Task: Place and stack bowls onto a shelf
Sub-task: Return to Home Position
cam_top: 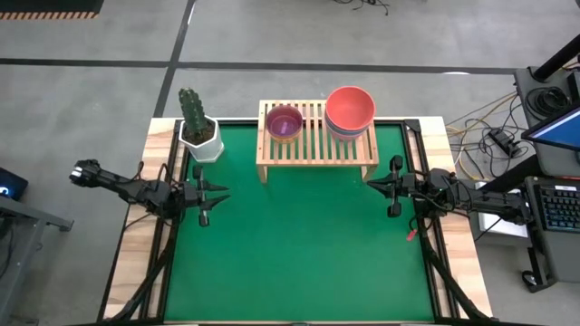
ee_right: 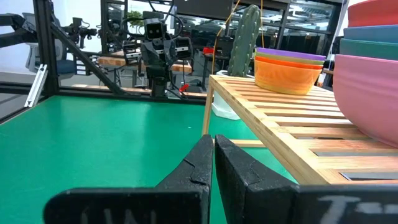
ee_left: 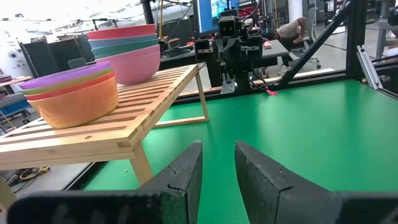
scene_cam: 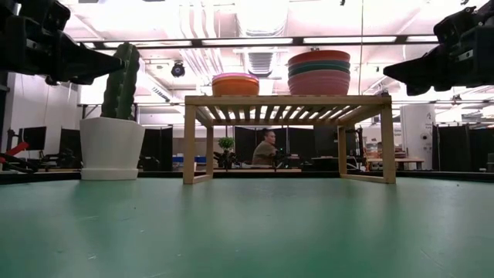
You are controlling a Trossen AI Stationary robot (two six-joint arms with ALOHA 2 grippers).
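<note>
Shelf lengthwise along far tabletop edge, bowls upright, left end effector slightly parted, right end effector closed, both empty

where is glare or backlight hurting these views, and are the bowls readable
Low view: ceiling lights flare behind the shelf, leaving the left gripper and right gripper as dark silhouettes; the bowls are readable. High view: even light, no glare on the mat. Left wrist view: the background above the bowls washes out white.
</note>
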